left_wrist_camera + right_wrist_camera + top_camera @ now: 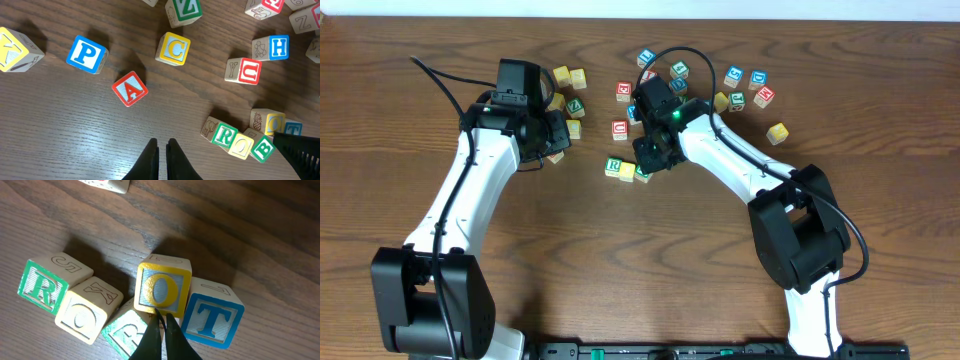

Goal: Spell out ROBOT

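A row of blocks reads green R [37, 286], pale yellow O [82, 317], green B [127, 330]. A second O block [162, 290], yellow and blue, lies pressed against the B and a blue T block [212, 320]. My right gripper [161, 313] is shut, its tips at this O's near edge; in the overhead view it [650, 160] hangs over the row [627, 170]. My left gripper [161, 143] is shut and empty over bare wood, left of the row [241, 145]. It also shows in the overhead view [560, 138].
Loose blocks lie ahead of the left gripper: red A [129, 88], blue P [87, 54], yellow C [174, 48], red U [248, 70], blue H [278, 47], green Z [184, 10]. More blocks are scattered at the back of the table [745, 85].
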